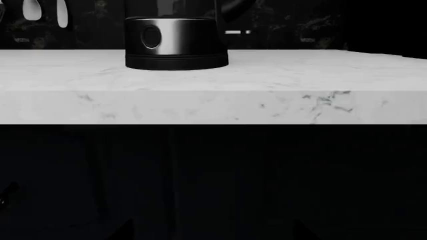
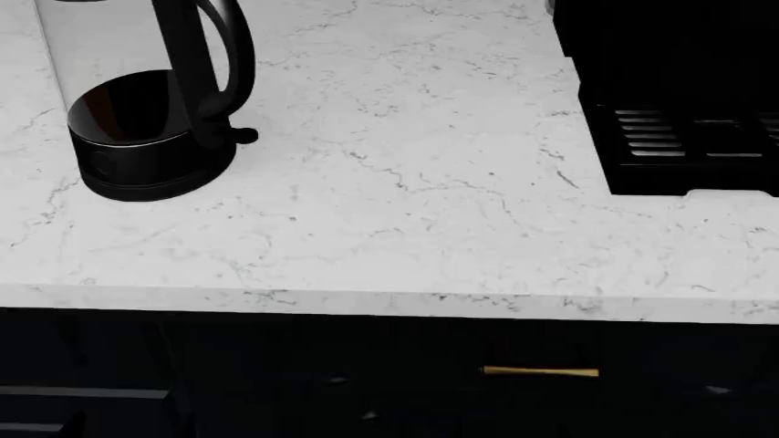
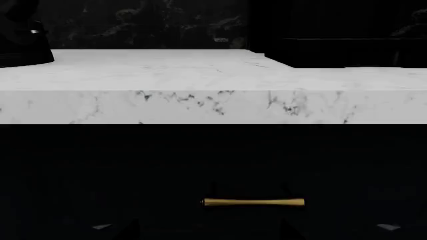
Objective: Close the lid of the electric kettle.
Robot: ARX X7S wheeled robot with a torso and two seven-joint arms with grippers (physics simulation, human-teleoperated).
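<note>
A: Where was the kettle [image 2: 146, 119] found?

B: It was seen standing upright on the bench [image 2: 414, 210], far to the left in the head view, its handle [image 2: 219, 64] turned toward the bench's middle. Only its base and lower glass were shown; the lid was cut off above the frame, so its angle could not be judged.

A: And the jaws?

B: Both pairs were shown only faintly, at the bottom edge of the wrist views. Whether they were released or clenched could not be told. Both wrist cameras were held just above the bench top, facing the cabinet front.

A: How should the step be done well?

B: It was judged that the left arm, being nearer, should be raised well above the collar first, then brought down onto the lid near its free edge, away from the hinge, so the kettle would not be tipped. The head should be tilted up so the lid could be watched.

A: Counts?

B: One kettle, one bench, one black machine [image 2: 669, 91] at the right, and one brass drawer pull [image 2: 539, 371] were counted.
</note>
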